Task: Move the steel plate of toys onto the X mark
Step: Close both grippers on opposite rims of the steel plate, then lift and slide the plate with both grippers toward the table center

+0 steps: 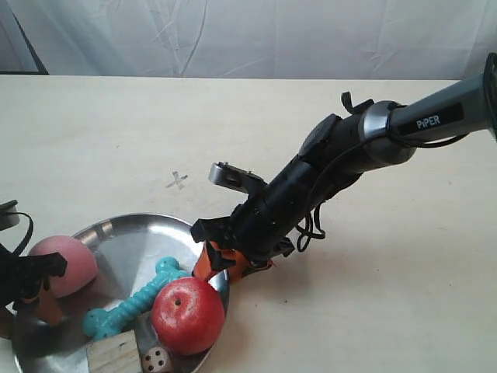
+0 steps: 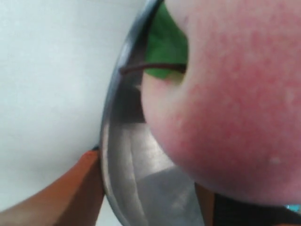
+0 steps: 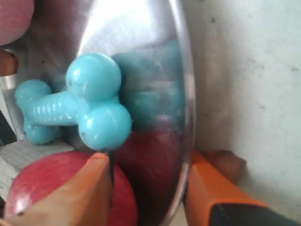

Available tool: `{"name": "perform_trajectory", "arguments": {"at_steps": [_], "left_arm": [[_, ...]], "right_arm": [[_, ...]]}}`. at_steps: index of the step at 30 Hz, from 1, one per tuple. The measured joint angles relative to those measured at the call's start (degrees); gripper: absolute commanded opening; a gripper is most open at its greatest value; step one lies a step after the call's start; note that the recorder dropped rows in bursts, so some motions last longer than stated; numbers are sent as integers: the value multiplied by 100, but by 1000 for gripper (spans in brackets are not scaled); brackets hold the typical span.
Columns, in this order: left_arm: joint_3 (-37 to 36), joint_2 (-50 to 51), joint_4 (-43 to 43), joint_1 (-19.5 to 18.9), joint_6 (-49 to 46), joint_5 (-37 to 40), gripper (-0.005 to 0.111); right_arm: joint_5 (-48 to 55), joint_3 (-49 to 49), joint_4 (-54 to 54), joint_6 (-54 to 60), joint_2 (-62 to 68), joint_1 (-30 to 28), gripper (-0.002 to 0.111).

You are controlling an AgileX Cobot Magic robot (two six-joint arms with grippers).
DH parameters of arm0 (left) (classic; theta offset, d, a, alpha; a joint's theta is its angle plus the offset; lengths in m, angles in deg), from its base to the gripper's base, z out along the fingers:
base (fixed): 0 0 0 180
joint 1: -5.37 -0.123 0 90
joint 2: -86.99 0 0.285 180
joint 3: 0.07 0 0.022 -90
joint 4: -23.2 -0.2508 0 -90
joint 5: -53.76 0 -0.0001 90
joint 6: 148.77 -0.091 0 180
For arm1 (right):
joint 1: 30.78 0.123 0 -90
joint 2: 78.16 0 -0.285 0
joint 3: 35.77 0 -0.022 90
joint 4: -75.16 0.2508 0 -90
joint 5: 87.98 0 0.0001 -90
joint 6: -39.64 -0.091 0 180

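Tabletop (image 1: 93, 132) open around X mark (image 1: 177, 181); right pincer (image 3: 150, 162) straddles plate (image 1: 132, 237) rim.

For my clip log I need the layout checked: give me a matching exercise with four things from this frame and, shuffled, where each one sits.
Things:
1. red apple
2. teal bone
3. pink peach
4. X mark

Places:
A. on the table, outside the steel plate
B. in the plate, by its rim at the exterior view's left
C. in the plate's middle, between the two fruits
D. in the plate, right beside the die

Pairs: 1-D, 2-C, 3-B, 4-A
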Motion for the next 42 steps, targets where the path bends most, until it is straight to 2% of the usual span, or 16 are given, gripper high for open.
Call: {"name": "perform_trajectory", "arguments": {"at_steps": [1,2,3,4,5,7,8,15,20,32,42], "left_arm": [[0,15,10,0,-125,10,46],[0,18,34,-10,-177,10,38],[0,47,136,-10,-238,10,31],[0,62,149,-10,-273,21,19],[0,62,86,-26,-283,21,13],[0,71,-4,-39,-367,10,2],[0,75,-15,-50,-445,10,0],[-24,117,409,-97,-1169,-61,0],[-33,117,421,-110,-1239,-61,0],[5,131,385,-110,-1264,-36,0],[454,246,63,-123,-1306,102,0]], "right_arm": [[-61,0,-65,0,12,0,20],[-73,0,-79,-10,25,0,7],[-113,0,-92,-10,47,0,0],[-131,0,-92,-10,48,0,-1],[-131,11,-28,-21,70,0,-1],[-119,20,-5,-31,70,-11,-1],[-98,34,8,-31,70,-23,-1],[92,34,15,-341,182,-139,-1],[533,4,261,-343,400,-243,-1],[602,-9,313,-318,425,-252,-1],[1018,1,515,-309,459,-252,-1]]}}
